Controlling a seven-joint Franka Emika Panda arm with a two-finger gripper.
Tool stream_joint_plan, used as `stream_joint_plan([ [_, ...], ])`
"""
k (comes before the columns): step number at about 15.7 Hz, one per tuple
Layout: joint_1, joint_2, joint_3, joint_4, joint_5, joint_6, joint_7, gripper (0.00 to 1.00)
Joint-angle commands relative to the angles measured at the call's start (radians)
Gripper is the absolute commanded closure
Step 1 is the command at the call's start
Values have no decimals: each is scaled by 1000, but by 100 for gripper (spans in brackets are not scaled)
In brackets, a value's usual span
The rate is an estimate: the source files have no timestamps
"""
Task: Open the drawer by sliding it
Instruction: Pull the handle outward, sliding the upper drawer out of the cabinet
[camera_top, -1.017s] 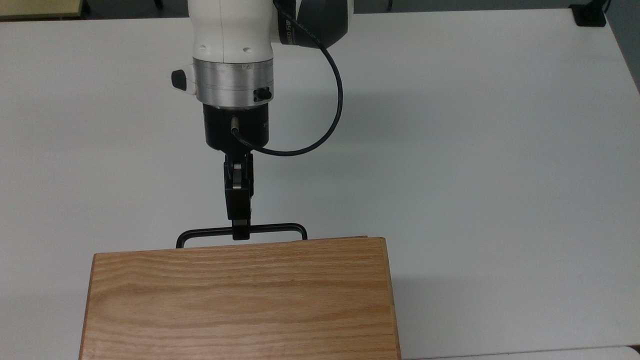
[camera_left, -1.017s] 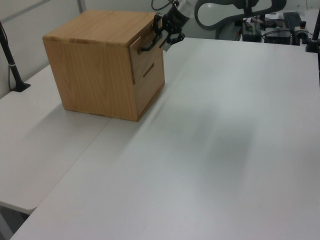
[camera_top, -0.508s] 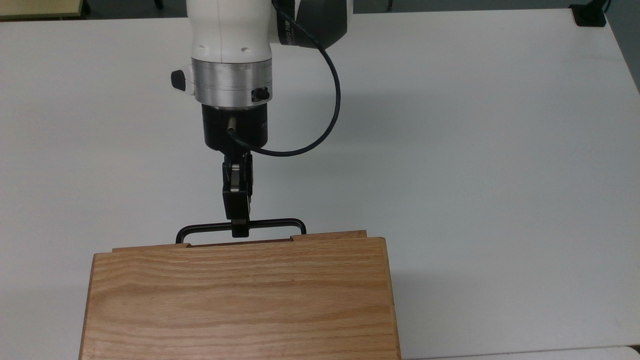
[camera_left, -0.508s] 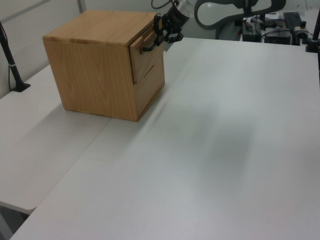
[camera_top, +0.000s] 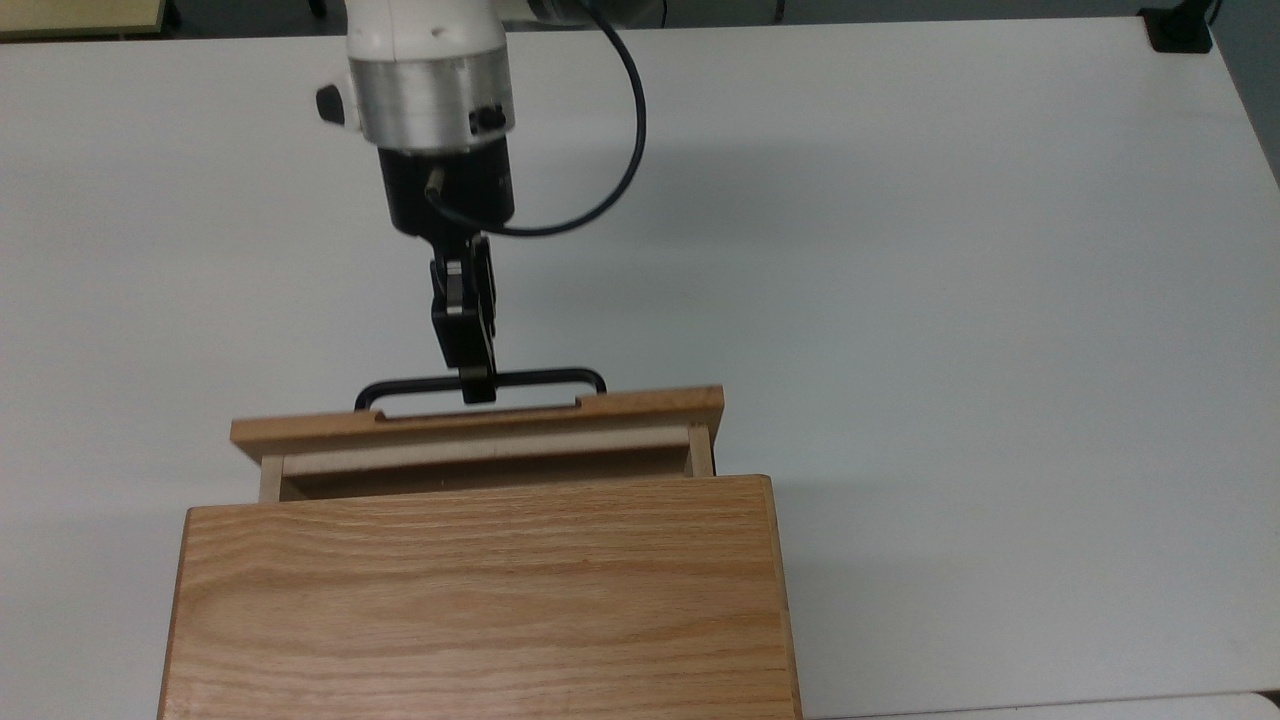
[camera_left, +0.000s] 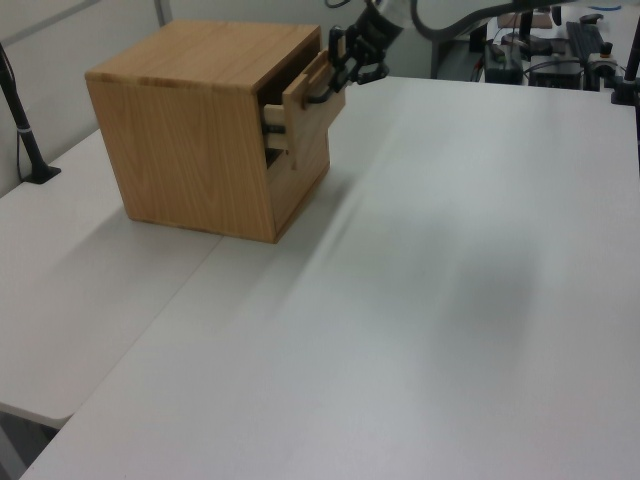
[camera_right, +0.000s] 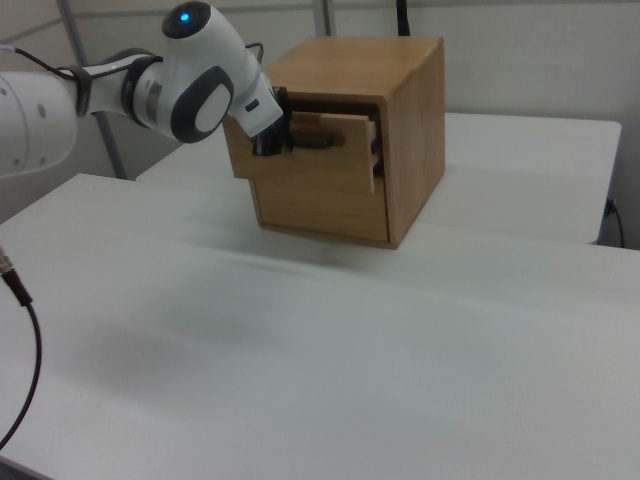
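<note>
Tool (camera_top: 478, 388) clamps the handle (camera_top: 540, 378) of the part-open drawer (camera_top: 480, 422), front board toward arm.

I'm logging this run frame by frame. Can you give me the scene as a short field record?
drawer: partly slid out of the cabinet
handle: black bar on the drawer front
end effector: shut on the handle near its middle
cabinet: oak box standing on the table
table: white
drawer inside: nothing visible in the exposed strip

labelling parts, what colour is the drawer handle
Black, a slim metal bar handle; clearest in the top view.
</note>
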Motion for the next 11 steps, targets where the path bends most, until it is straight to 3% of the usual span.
stream_joint_plan([
  [1, 19, -243, -13, -221, 22, 9, -110, 89],
  [6, 10, -360, -13, -282, 37, -124, -165, 88],
  [11, 2, -409, -13, -305, 69, -221, -242, 87],
])
